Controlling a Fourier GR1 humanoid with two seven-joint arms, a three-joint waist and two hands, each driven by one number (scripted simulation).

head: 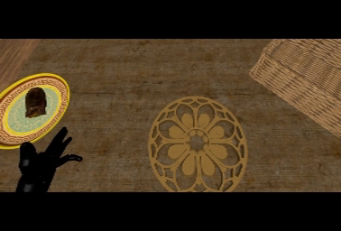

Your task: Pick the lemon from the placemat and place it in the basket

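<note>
The lemon cannot be made out anywhere in the head view, so its place cannot be told. The dark brown counter (133,72) has a coarse, woven-looking grain and fills nearly the whole view, and a wedge of lighter wood (12,52) cuts across the far upper left corner. At the left edge lies a round plate with a yellow rim and a pale green centre (19,122), its left side cut off by the frame. A dark brown lump (34,103) sits on its upper half, too murky to name. Just below the plate the black left hand (36,167) comes up from the lower edge, released, with fingers spread and pointing up toward the plate's rim and the thumb out to the right. It grasps nothing, and whether a fingertip touches the rim is hard to tell. A band of bare counter separates the hand from the oval golden openwork placemat (217,132) at the centre. The placemat shows only its own flower pattern, with the counter's grain visible through the cutouts, and its lower end reaches the view's bottom edge. At the upper right stands the tan woven wicker basket (306,76), turned at an angle and cut off by the top and right edges, so only one corner and part of its wall show. It is well apart from the placemat, with open counter between them and across the top of the view.
</note>
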